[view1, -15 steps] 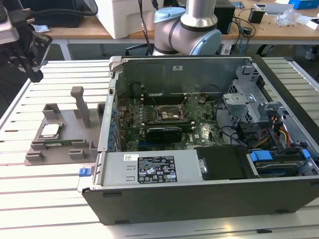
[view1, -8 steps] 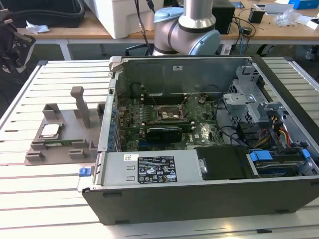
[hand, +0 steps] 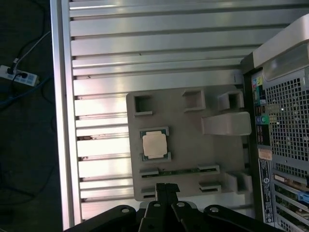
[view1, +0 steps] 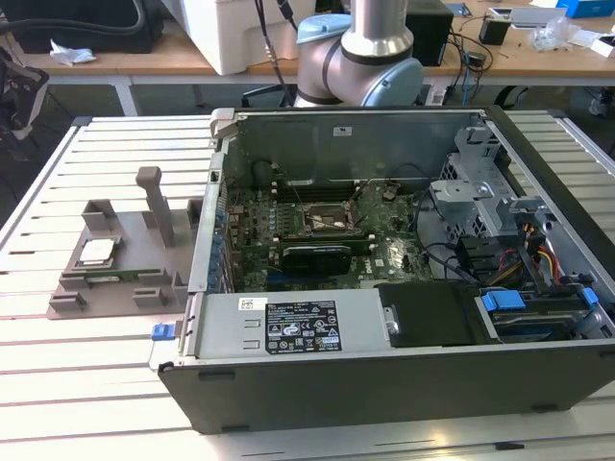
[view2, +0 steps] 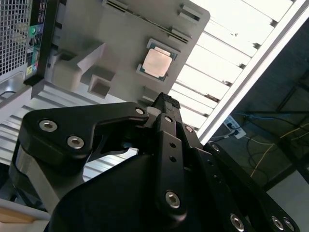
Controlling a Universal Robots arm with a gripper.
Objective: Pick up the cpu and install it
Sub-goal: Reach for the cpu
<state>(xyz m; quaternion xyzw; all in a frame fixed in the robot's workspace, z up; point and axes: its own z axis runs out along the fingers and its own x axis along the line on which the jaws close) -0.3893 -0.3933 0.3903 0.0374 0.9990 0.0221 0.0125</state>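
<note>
In the exterior view, the cpu [view1: 97, 252] lies in a grey holder [view1: 125, 288] on the slatted table [view1: 96, 384], to the exterior view's left of the open computer case [view1: 404, 375]. The arm [view1: 370, 48] stands behind the case.

In the second wrist view, the gripper [view2: 166, 100] has its fingers pressed together, holding nothing, apart from the cpu [view2: 157, 63].

In the first wrist view, the cpu [hand: 155, 144] sits in its recess, with the gripper [hand: 167, 186] near.

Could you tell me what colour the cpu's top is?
Silvery-white cpu, clearest in the first wrist view.
</note>
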